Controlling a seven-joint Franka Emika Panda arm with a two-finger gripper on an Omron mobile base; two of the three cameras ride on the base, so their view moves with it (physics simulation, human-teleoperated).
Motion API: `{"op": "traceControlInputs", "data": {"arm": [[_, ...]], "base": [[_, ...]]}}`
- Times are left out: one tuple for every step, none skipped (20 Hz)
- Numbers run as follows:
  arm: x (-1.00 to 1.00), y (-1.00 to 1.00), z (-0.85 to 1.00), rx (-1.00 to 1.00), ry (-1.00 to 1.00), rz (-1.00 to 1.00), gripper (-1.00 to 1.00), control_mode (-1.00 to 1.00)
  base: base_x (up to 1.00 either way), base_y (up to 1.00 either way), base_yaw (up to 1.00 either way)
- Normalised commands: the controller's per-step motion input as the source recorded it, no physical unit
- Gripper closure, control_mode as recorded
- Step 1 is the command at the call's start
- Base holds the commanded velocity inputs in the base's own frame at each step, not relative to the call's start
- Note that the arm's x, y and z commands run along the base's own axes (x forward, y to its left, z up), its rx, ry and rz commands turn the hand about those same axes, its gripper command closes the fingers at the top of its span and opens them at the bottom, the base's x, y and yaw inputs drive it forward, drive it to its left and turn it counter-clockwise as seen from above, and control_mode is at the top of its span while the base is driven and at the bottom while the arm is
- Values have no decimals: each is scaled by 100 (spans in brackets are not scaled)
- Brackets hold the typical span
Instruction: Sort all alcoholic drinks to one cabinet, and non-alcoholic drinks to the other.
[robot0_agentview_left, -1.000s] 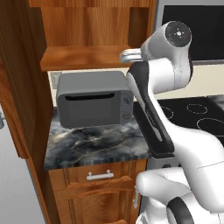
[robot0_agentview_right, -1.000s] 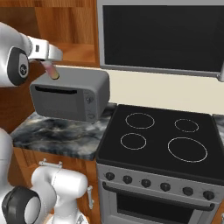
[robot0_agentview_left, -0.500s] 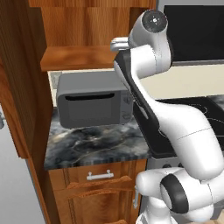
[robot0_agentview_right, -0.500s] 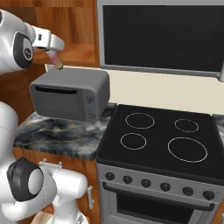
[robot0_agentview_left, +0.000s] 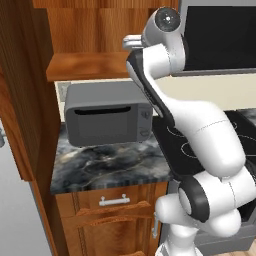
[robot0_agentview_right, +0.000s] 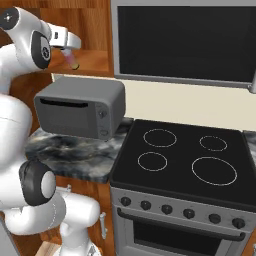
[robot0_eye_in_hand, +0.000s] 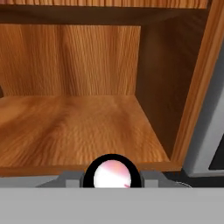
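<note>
Gripper (robot0_agentview_right: 72, 56) closed on small pink drink container (robot0_agentview_right: 73, 60), round pale-pink top (robot0_eye_in_hand: 112, 173) between fingers. Held upright just ahead of front edge of open wooden cabinet (robot0_eye_in_hand: 87, 127) shelf, above grey microwave (robot0_agentview_right: 80, 107) on marble counter (robot0_agentview_left: 107, 167). Judgement: placing step. Advance level past shelf's front edge, keep off right wall, set down mid-shelf before releasing; container may tip if dropped early.

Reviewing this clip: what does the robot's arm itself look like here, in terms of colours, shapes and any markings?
The arm is built of glossy white, rounded tubular segments with dark grey to black bands at the joints. Circular dark caps with a small pale centre sit on the joint ends. The gripper has a white body. No cables, logos or lettering show.
</note>
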Motion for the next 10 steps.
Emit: {"op": "traceControlInputs", "data": {"arm": [[66,-6,0,0,-2,0,100,-100],[62,-7,0,0,-2,0,100,-100],[68,-11,-6,0,0,0,100,-100],[68,-12,-11,0,0,0,100,-100],[69,-19,-12,0,0,0,100,-100],[75,-15,-11,0,0,0,100,-100],[80,-11,-8,0,0,0,100,-100],[76,-11,-6,0,0,0,100,-100],[72,-11,-6,0,0,0,100,-100],[66,-4,-20,0,0,0,100,-100]], "base": [[0,0,0],[0,0,0],[0,0,0],[0,0,0],[0,0,0],[0,0,0],[0,0,0],[0,0,0],[0,0,0],[0,0,0]]}}
